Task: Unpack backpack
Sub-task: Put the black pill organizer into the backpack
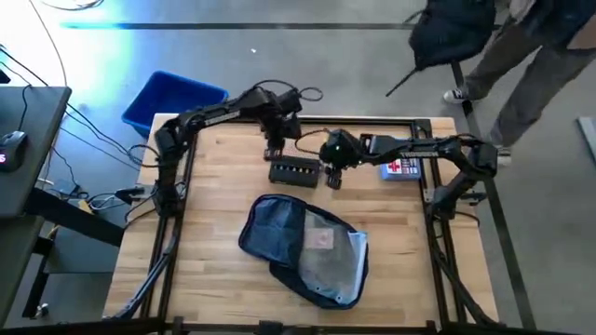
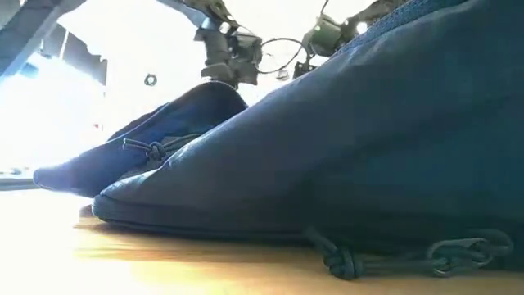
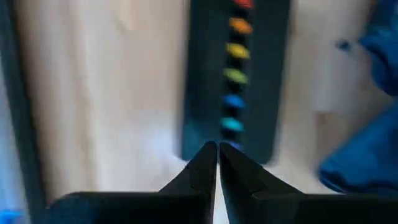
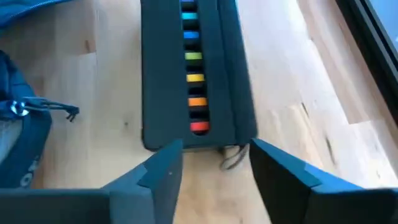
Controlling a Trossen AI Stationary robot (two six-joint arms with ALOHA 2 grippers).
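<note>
The dark navy backpack lies flat on the middle of the table and fills the low view. Beyond it, toward the far edge, a dark oblong case with a row of coloured dots rests flat on the wood. My left gripper is shut, its tips over the case's left end. My right gripper is open at the case's right end, its fingers just short of it. A thin loop lies between them. My left gripper points down, its shut fingertips at the left end of the case; I cannot tell whether they touch it.
A white and blue pouch with a red cross lies at the far right of the table. A bright blue bin stands off the far left corner. A person holding a dark bag stands beyond the far right corner. Bare wood lies left of the backpack.
</note>
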